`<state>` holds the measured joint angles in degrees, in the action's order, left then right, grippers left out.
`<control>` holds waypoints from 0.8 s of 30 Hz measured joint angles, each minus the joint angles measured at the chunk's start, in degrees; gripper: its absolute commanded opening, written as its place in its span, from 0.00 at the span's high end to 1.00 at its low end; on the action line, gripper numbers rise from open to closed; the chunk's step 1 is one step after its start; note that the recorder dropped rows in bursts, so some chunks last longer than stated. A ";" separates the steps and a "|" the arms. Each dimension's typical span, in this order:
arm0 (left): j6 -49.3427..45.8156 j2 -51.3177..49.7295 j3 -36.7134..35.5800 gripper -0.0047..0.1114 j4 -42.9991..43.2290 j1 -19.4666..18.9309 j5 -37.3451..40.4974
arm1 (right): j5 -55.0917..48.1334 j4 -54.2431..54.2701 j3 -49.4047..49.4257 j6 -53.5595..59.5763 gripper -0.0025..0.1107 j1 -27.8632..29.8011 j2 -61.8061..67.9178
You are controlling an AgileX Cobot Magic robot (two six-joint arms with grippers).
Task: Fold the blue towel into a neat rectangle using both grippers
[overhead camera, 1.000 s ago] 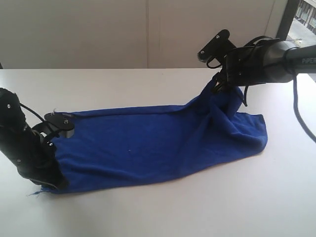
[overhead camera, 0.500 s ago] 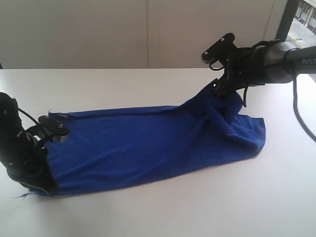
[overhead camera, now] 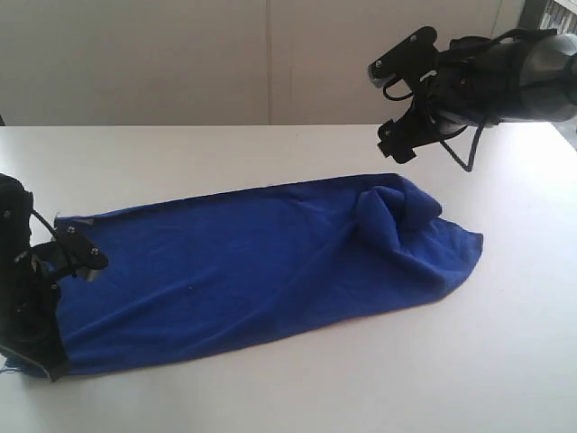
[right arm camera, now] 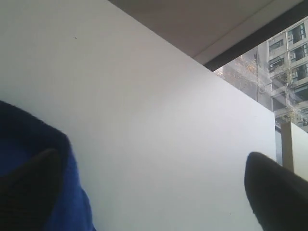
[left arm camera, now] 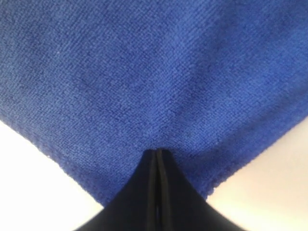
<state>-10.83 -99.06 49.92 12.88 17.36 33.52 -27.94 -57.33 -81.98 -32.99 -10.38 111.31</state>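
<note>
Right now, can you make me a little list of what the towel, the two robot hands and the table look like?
blue towel: lying stretched out long and mostly flat, with a crumpled bump near its right end
left gripper: shut, pinching the towel's left end
right gripper: open, lifted above the crumpled end, holding nothing
table: white, with the towel lying on it
fold: not done yet

No readable text, labels — none
</note>
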 measured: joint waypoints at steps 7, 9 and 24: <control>1.66 -0.37 -0.27 0.96 5.06 0.00 5.51 | -2.34 16.55 0.00 17.46 0.14 0.00 -3.93; 1.76 -0.37 -0.48 0.96 5.50 0.00 6.16 | -4.58 21.80 0.00 23.79 0.20 0.00 -4.87; 2.69 14.72 -0.85 0.96 5.72 0.00 -1.58 | -16.69 53.07 0.00 51.54 0.79 0.00 -9.65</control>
<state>-8.14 -84.34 49.08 18.61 17.36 31.94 -44.63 -4.26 -81.98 18.55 -10.38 101.65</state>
